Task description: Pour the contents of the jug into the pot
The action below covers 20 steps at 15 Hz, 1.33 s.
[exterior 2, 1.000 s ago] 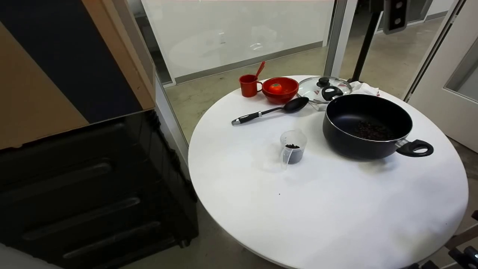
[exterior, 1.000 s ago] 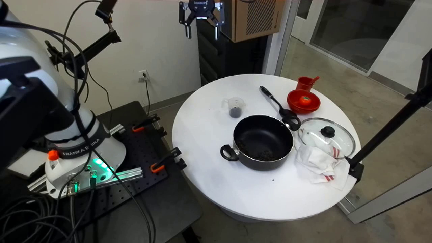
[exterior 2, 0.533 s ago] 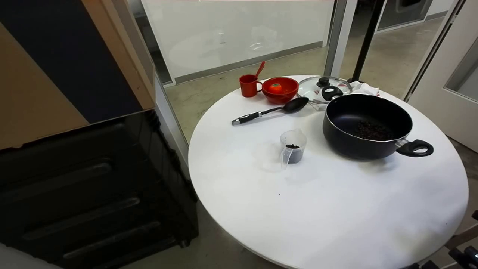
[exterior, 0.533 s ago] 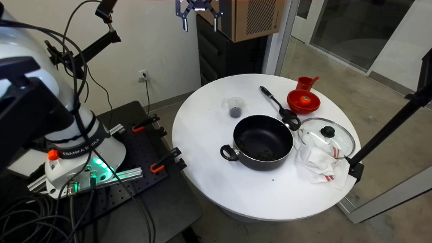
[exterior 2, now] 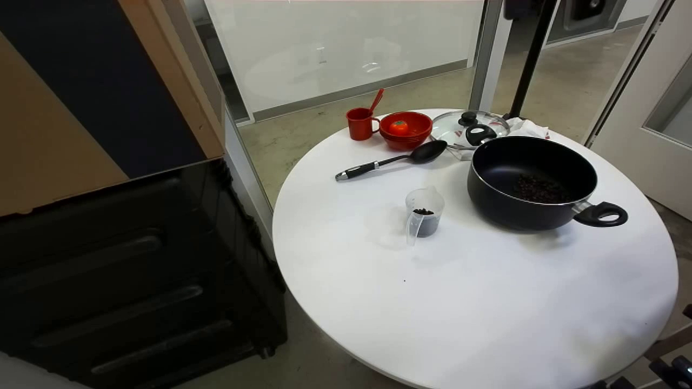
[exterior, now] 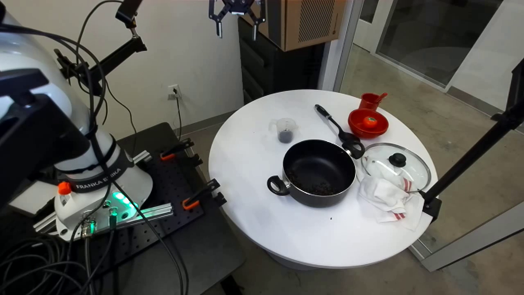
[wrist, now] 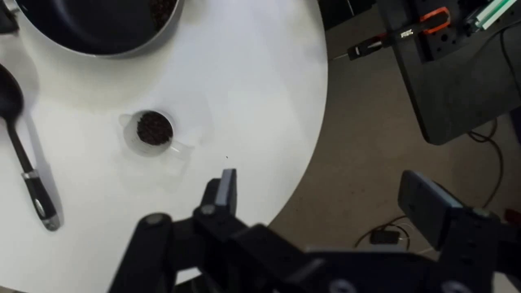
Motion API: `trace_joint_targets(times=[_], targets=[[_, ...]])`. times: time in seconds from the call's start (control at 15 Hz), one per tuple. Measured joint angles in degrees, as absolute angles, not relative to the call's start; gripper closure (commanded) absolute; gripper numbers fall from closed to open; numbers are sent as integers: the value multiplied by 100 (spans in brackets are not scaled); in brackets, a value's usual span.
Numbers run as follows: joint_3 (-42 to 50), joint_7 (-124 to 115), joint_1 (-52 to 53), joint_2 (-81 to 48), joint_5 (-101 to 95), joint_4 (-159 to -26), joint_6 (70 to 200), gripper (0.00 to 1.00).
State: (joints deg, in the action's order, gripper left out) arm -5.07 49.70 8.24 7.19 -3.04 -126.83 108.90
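Note:
The jug, a clear measuring jug [exterior: 286, 125] with a side handle, stands upright on the white table and holds dark beans. It also shows in an exterior view [exterior 2: 427, 227] and in the wrist view [wrist: 135, 140]. The wide black pot [exterior: 319, 200] stands close beside it with some dark beans on its bottom. The pot also shows in an exterior view [exterior 2: 513, 215] and partly in the wrist view [wrist: 93, 26]. My gripper [exterior: 237, 37] is open and empty, high above and away from the jug. In the wrist view my gripper [wrist: 319, 173] spans the table edge and floor.
A black ladle [exterior: 333, 123], a red bowl [exterior: 356, 129] with a tomato, a red cup [exterior: 369, 102] with a spoon, a glass lid [exterior: 415, 164] and a white towel [exterior: 382, 196] lie around the pot. A cardboard box [exterior: 315, 24] stands behind my gripper.
My gripper has moved left and slightly up in an exterior view and stays open. The jug, the pot and the other table things have not moved.

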Motion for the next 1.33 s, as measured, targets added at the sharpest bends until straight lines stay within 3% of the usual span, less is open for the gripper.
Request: trace_joint_targets(times=[0.33,0.87,1.33], targets=[[-524,6296,920,462,603,-12404,10676,0],[-641,7724,891,-1129,-434,-11686,10346,0],[-1061,8080,1037,-2113,-1832,-11320,11490,0]])
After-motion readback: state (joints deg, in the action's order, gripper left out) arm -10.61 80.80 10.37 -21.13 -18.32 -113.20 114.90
